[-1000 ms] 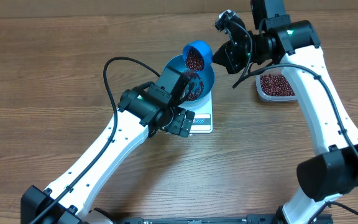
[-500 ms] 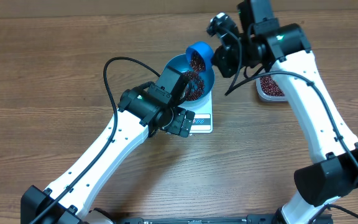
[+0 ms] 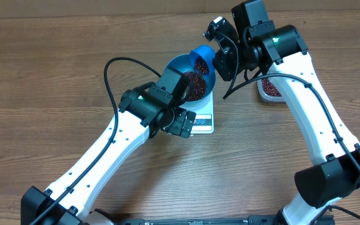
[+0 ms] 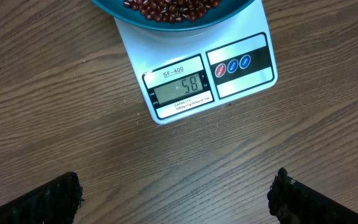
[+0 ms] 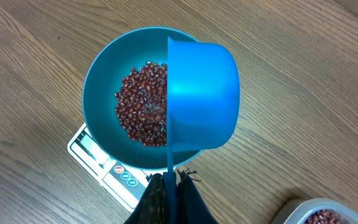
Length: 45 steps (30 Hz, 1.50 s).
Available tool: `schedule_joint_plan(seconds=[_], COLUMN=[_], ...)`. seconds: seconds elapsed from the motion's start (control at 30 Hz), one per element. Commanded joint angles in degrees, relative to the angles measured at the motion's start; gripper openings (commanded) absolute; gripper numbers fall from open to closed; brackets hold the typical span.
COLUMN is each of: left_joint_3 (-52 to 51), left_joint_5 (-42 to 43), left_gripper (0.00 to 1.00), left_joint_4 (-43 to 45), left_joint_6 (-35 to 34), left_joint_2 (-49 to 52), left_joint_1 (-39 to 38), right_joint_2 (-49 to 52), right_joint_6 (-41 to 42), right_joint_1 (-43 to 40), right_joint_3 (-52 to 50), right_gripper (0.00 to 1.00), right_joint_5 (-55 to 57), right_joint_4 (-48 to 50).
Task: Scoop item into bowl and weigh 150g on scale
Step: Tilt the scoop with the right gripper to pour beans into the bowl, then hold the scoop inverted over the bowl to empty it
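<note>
Bowl [image 5: 99,87] beneath scoop [image 5: 204,93] in right hand [image 5: 168,190]

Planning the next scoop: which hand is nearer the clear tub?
Right. The right hand holds the scoop over the bowl, beside the tub; the left hand hovers by the scale, farther off.

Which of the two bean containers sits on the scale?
The round blue bowl; the clear tub stands off to the side, not on the scale.
</note>
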Motion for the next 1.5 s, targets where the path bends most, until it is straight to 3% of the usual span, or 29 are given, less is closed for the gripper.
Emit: schedule_joint_plan(seconds=[0.0, 0.4, 0.97, 1.1, 1.37, 1.47], left_joint_3=[0.33, 0.33, 0.33, 0.33, 0.33, 0.33], left_joint_5=[0.44, 0.44, 0.44, 0.44, 0.44, 0.42], left_gripper=[0.99, 0.99, 1.0, 0.99, 1.0, 1.0], left_joint_4=[0.07, 0.07, 0.07, 0.07, 0.07, 0.07], left_joint_6=[-0.15, -0.13, -0.15, -0.15, -0.15, -0.13], left_joint_2=[-1.4, -1.4, -1.4, -1.4, -1.4, -1.4], left_joint_1=[0.24, 0.24, 0.24, 0.24, 0.24, 0.24], right_joint_2=[-2.01, -2.01, -2.01, -2.01, -2.01, -2.01], right_joint_6=[0.28, 0.28, 6.03, -0.17, 3.17, -1.31], right_joint_1=[0.02, 4.83, 5.16, 5.73, 5.73, 6.12], right_joint_3=[2.08, 2.05, 2.05, 2.05, 2.05, 2.05], right_gripper=[0.04, 0.04, 0.04, 0.04, 0.04, 0.04], right_joint_5=[0.59, 11.69, 10.19, 6.47, 9.22, 6.64], right_joint_4=[0.28, 0.96, 5.03, 2.82, 3.54, 1.84])
